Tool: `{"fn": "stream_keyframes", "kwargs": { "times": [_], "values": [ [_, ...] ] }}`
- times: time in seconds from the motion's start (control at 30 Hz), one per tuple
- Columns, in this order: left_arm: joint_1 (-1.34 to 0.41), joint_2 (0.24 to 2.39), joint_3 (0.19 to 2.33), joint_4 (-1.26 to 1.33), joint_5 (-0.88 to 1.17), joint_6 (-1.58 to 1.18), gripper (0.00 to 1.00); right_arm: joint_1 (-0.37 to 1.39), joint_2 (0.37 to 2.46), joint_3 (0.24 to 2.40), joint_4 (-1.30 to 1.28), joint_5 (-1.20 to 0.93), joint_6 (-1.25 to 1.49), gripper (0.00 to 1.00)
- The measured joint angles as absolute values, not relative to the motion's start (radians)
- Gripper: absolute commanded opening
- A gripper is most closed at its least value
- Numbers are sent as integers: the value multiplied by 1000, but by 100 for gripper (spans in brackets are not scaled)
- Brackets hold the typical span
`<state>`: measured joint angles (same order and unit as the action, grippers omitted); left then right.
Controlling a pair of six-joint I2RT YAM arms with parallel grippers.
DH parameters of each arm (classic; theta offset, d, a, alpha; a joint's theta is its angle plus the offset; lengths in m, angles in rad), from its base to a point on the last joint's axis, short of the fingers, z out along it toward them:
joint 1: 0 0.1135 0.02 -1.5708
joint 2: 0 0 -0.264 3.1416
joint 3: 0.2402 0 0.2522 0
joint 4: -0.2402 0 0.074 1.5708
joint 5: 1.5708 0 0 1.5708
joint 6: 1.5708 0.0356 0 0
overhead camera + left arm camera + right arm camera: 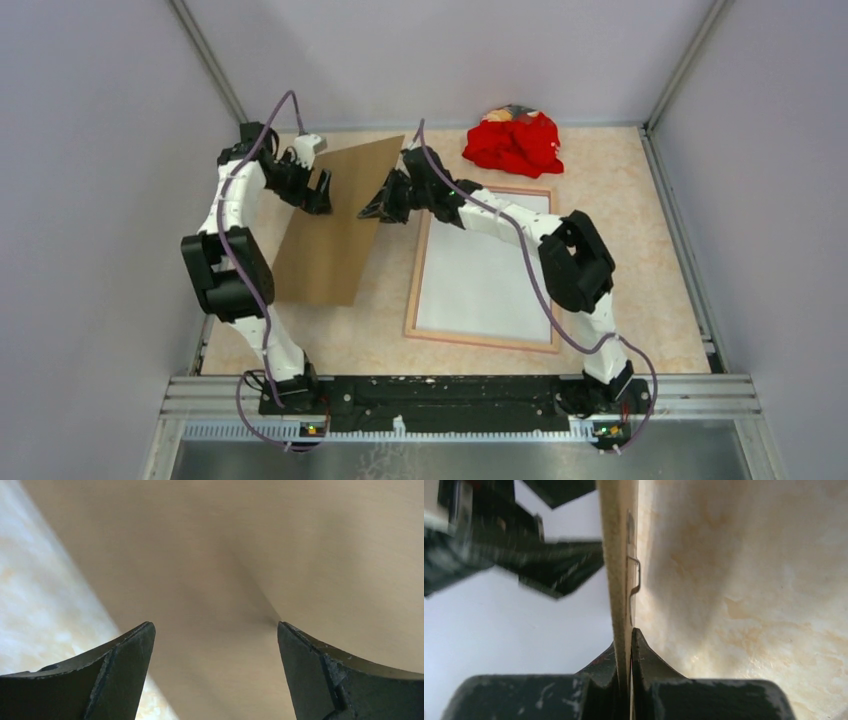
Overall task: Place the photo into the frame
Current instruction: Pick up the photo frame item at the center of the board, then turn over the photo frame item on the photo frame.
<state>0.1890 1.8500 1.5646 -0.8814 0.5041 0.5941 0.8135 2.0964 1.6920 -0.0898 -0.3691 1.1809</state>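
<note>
frame (480, 341) flat on table (630, 250), white sheet (485, 275) lying inside it (photo face down? can't tell), right gripper (626, 640) clamped on tilted brown board (335, 225) edge, left gripper (215, 645) fingers wide apart beside board, red cloth (513, 142) behind

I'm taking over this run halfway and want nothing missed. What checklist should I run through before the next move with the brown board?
1. Grip: right jaws shut on the edge of the backing board: ok.
2. Release: left jaws open: ok. Whether they are clear of the board: cannot tell.
3. Lift: the board's lower edge off the table: cannot tell; the board stands tilted.
4. Target: the frame lying flat, beside the board: ok.
5. Contents: the photo seated in the frame: cannot tell; only a white sheet shows inside it.
6. Clutter: the red cloth apart from the frame: ok.
</note>
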Motion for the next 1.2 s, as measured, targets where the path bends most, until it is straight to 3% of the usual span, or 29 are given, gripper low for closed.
{"fn": "stream_keyframes", "kwargs": {
  "times": [0.27, 0.6, 0.9, 1.2],
  "values": [
    [153, 1505, 1601, -968, 729, 788, 99, 616, 2098, 1954, -202, -438, 1187, 0],
    [142, 1013, 1279, -953, 894, 1111, 99, 509, 2096, 1987, -318, -414, 1258, 0],
    [23, 730, 915, -717, 769, 1324, 98, 522, 2001, 1815, -336, -426, 1353, 0],
    [20, 727, 854, -471, 682, 1334, 88, 524, 1868, 1684, -229, -463, 1427, 0]
  ]
}}
